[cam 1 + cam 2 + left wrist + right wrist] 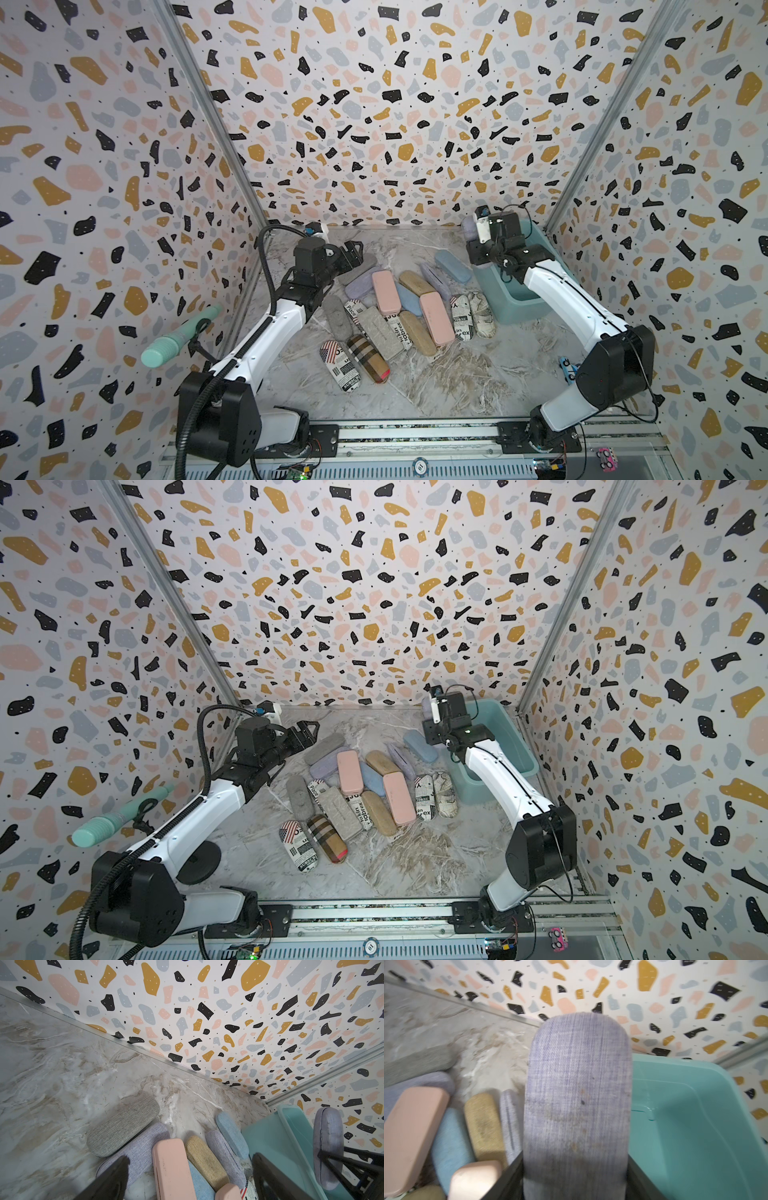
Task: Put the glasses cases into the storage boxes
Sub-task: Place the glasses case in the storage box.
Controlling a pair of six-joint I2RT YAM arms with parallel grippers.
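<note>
Several glasses cases lie heaped mid-table: two pink ones (386,293) (436,318), tan, blue, grey and newspaper-print ones, and a brown plaid one (368,357) at the near edge of the heap. The teal storage box (519,309) (513,733) stands at the far right. My right gripper (478,232) (575,1178) is shut on a lilac case (577,1095) (468,227), held on end over the box's far-left corner (291,1126). Open and holding nothing, my left gripper (353,253) (190,1178) hovers above the heap's far-left side, over a grey case (124,1126) and a lilac one (172,1167).
A mint-green ribbed cylinder (178,338) on a black stand sits by the left wall. A small blue toy car (567,368) lies near the right arm's base. Patterned walls close in three sides, and a metal rail (415,440) runs along the front.
</note>
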